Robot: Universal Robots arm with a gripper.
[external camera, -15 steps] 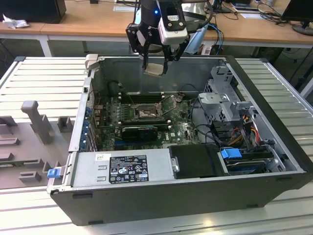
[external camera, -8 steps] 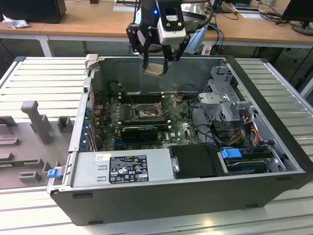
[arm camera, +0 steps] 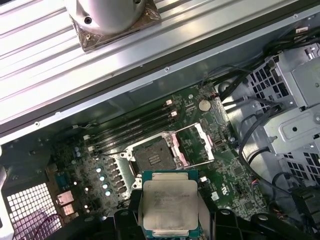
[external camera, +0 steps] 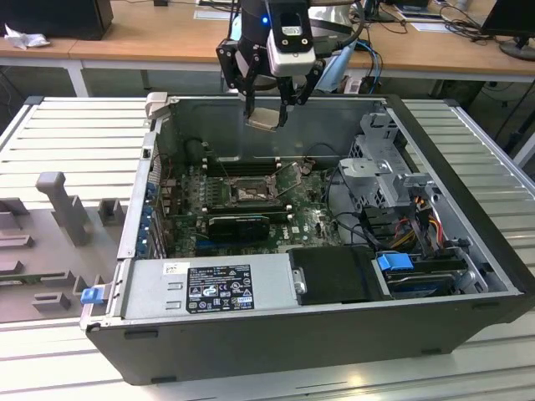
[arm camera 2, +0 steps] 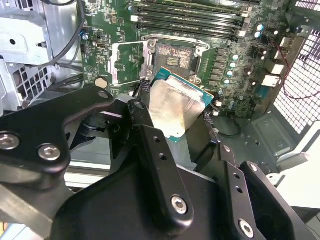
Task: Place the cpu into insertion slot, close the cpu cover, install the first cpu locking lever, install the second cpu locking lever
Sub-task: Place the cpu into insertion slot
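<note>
We are on the first step: our pincer (external camera: 267,110) grips the cpu (arm camera: 169,204), hovering above the open insertion slot (arm camera: 152,159); seating it calls for squaring it up, we judge.

Above open case (external camera: 276,334), cpu (external camera: 266,119) in jaws

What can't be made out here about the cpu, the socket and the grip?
- Underside of the cpu: faces away in both wrist views.
- One side of the cpu: second wrist view, covered by a finger of the hand.
- Near side of the socket: second wrist view, behind the cpu.
- Pins of the socket: exterior view, too small.
</note>
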